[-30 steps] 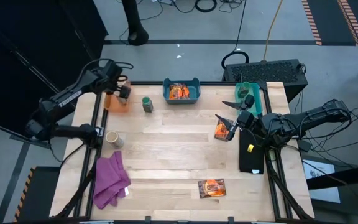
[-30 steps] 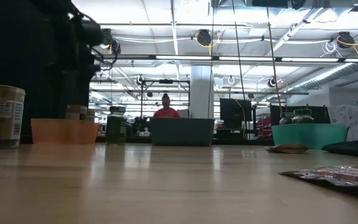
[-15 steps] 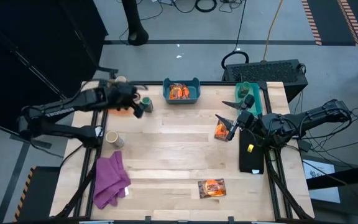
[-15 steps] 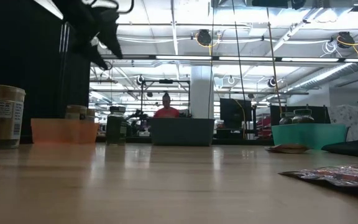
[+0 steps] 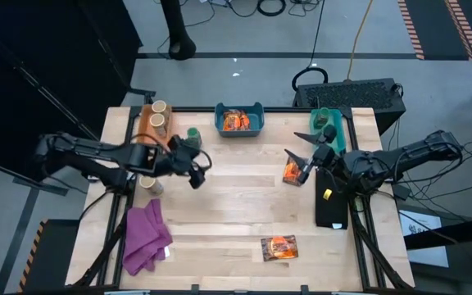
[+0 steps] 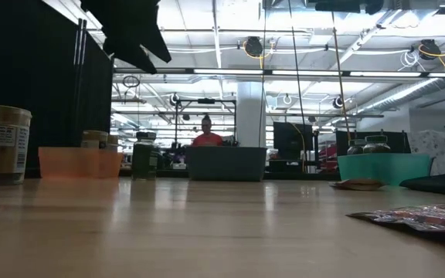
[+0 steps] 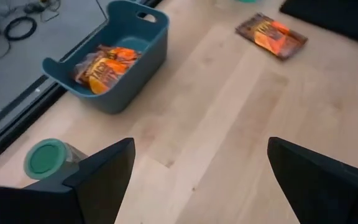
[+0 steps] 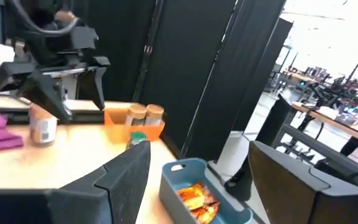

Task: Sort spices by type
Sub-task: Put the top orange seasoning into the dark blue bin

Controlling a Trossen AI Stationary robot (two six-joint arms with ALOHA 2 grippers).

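Pale wood table (image 5: 236,213), purple cloth (image 5: 146,238), dark partitions (image 8: 191,74), ceiling lights (image 6: 230,72)

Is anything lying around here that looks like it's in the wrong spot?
Some spices sit outside the bins: a packet near the table's front edge, another by the open right gripper, a green jar beside the blue bin, and a tan jar near the purple cloth.
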